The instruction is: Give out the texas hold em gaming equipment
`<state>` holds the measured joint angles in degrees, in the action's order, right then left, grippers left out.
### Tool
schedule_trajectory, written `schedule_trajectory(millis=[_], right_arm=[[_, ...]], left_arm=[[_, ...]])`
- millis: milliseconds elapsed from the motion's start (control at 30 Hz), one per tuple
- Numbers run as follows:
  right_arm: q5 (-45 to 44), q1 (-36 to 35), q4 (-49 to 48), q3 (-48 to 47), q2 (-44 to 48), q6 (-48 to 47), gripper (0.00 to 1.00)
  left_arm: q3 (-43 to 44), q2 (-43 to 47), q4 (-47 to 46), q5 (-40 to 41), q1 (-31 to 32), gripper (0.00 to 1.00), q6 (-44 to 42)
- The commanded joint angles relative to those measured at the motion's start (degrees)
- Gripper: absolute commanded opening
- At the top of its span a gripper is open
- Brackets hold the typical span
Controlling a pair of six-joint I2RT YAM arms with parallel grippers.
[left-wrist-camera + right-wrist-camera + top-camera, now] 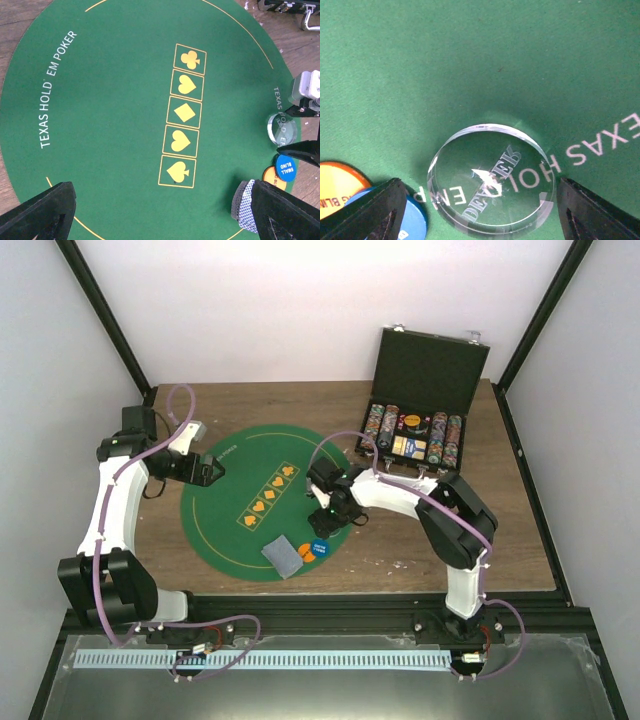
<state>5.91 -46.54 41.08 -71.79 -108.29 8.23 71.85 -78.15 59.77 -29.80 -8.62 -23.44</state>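
The right tool point(480, 207) stands low over the green mat point(225, 510), near its right edge. Its two fingers are spread apart. A clear round disc point(492, 180) with the word DEALER lies flat on the felt between them. A gap shows on each side, so the fingers do not touch it. Just beside this disc, toward the near edge of the mat, lie a blue disc point(318, 549) marked SMALL BLIND and an orange disc point(270, 179), the blue one partly over the orange. Next to them is a small pack of cards point(283, 556) with grey-blue backs. The left tool point(160, 212) hangs over the left part of the mat, its fingers wide apart with nothing between them. At the far right of the bench point(300, 405) the black case point(432, 365) stands open, with rows of striped chips point(376, 424) inside.
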Motion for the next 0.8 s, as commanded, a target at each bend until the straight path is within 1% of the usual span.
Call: schedule_trajectory(millis=[0,167,367,500,633,700,767], right_arm=[[-4.7,-0.6,1.4,-1.9,-1.7,0.8,0.82],[-6.5,-0.7,1.6,-1.5,-2.8,0.7,0.74],[-8.6,-0.7,1.1,-0.8,-2.6,0.6,0.57],[-8.5,-0.7,-1.1,-0.5,-0.2,-0.4,0.53],[-8.6,-0.7,-6.7,0.2,5.0,-3.2,0.49],[-8.9,-0.7,-11.4,1.2,8.0,-5.6,0.47],[-9.3,-0.7,-17.2,2.4,11.2,-8.3,0.46]], left_arm=[[-0.6,0.1,0.5,0.0,0.3,0.97,-0.8],[-0.6,0.2,0.7,0.2,0.3,0.97,-1.2],[-0.7,0.1,0.7,-0.1,0.3,0.97,-1.3],[-0.4,-0.1,0.7,-0.9,0.2,0.96,-1.2],[0.3,-0.2,0.7,-2.9,0.3,0.96,-0.8],[1.0,-0.4,0.7,-4.8,0.5,0.94,-0.3],[1.6,-0.9,0.5,-7.9,1.5,0.91,0.6]])
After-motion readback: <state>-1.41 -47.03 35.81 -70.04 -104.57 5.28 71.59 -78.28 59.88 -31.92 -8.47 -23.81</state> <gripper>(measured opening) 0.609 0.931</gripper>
